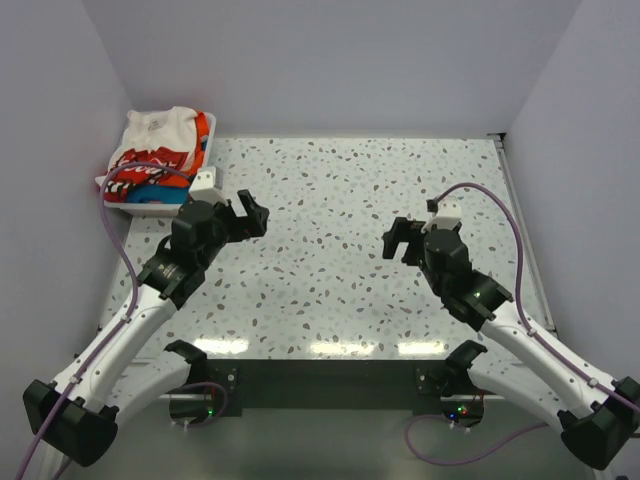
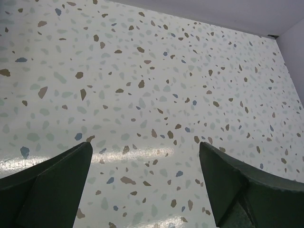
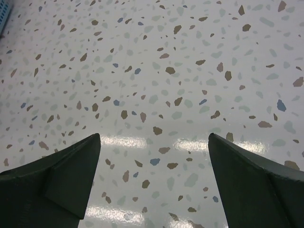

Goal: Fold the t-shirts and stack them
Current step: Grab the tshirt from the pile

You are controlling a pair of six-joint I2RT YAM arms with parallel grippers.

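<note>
The t-shirts [image 1: 160, 150] lie piled in a white slatted basket [image 1: 140, 207] at the far left corner: a cream-white one on top, with orange, red and blue cloth showing. My left gripper [image 1: 253, 215] is open and empty above the speckled table [image 1: 340, 200], just right of the basket. My right gripper [image 1: 400, 240] is open and empty over the table's right half. Each wrist view shows only bare speckled table between wide-apart fingers [image 2: 57, 185] [image 3: 61, 175]. No shirt shows in either wrist view.
White walls close the table at the back and both sides. A pale blue slatted edge [image 3: 4, 12] shows at the top left corner of the right wrist view. Purple cables trail from both arms.
</note>
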